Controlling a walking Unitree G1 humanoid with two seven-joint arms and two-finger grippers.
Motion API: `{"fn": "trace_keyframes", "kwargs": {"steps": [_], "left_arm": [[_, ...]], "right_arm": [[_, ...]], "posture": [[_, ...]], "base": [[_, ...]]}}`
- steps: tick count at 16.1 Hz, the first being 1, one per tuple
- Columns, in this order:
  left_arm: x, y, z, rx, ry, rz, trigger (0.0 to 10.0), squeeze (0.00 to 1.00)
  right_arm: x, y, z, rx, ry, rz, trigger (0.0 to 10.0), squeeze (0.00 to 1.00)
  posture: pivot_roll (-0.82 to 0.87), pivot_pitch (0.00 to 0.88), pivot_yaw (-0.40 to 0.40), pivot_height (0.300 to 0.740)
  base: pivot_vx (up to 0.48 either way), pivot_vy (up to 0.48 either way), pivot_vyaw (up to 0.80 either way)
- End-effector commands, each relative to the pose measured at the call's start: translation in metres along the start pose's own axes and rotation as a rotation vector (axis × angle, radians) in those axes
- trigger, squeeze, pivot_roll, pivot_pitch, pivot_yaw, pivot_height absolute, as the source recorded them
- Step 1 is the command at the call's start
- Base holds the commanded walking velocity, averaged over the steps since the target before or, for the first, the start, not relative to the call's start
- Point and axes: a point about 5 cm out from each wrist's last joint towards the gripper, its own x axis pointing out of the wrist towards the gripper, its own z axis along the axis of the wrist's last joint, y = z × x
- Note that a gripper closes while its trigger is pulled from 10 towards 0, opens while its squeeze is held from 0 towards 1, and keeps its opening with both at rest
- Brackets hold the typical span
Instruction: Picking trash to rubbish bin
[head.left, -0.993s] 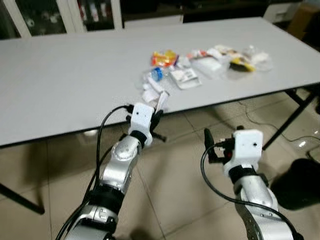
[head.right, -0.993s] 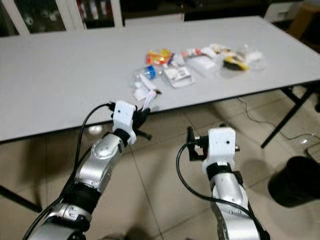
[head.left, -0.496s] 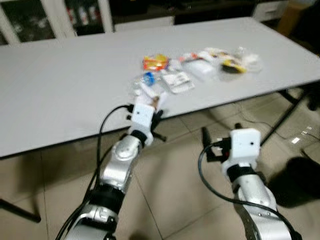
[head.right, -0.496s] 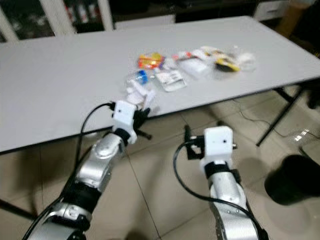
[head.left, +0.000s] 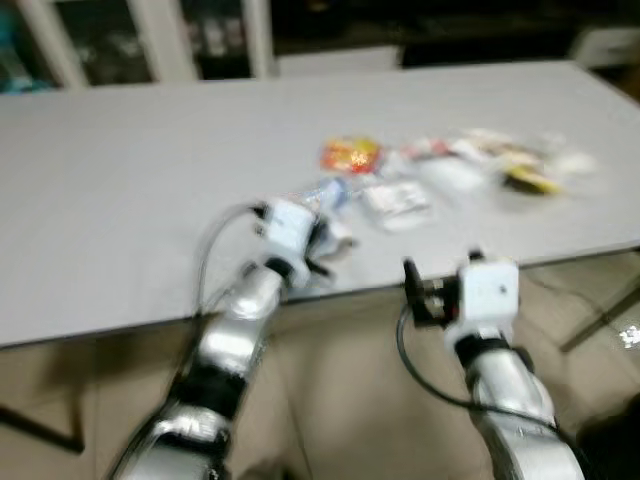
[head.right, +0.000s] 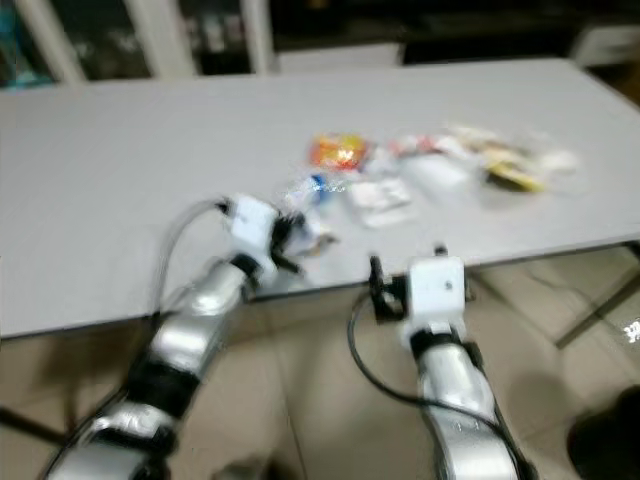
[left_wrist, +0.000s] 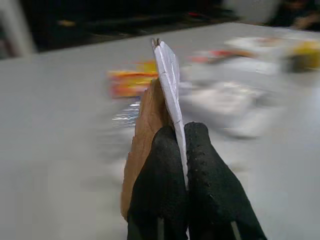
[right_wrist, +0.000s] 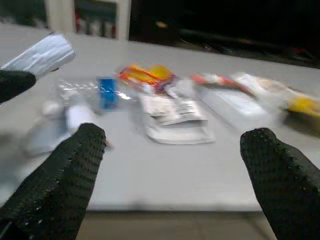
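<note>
The view has swung, blurred: the robot is turning. Left pincer (left_wrist: 172, 165) stays clenched on a wrapper (left_wrist: 167, 75) near the surface (head.left: 120, 200) edge; right pincer (right_wrist: 170, 175) is released. Bin-carrying comes next, probably.

Head stereo pair looking down across the grey table (head.left: 120, 200), wrist cameras close along black fingers, all sharing the litter pile (right_wrist: 170, 112).
</note>
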Motion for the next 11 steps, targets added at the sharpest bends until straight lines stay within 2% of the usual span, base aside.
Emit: {"fn": "trace_keyframes", "kwargs": {"steps": [1,5,11], "left_arm": [[0.004,-0.013,0.004,-0.020,-0.019,-0.035,0.0,0.00],[0.003,-0.013,0.002,-0.013,-0.006,-0.037,0.0,0.00],[-0.001,-0.007,0.002,0.002,-0.001,-0.040,0.0,0.00]], "right_arm": [[-0.003,-0.007,-0.003,-0.022,0.015,-0.021,10.0,0.00],[-0.003,-0.006,-0.004,-0.019,0.021,-0.016,10.0,0.00],[-0.003,-0.005,-0.027,0.120,0.118,-0.071,10.0,0.00]], "posture": [[0.14,0.096,-0.013,0.740],[0.14,0.099,-0.008,0.740],[0.17,0.136,0.016,0.740]], "base": [[0.000,0.000,0.00],[0.000,0.000,0.00],[0.000,0.000,0.00]]}}
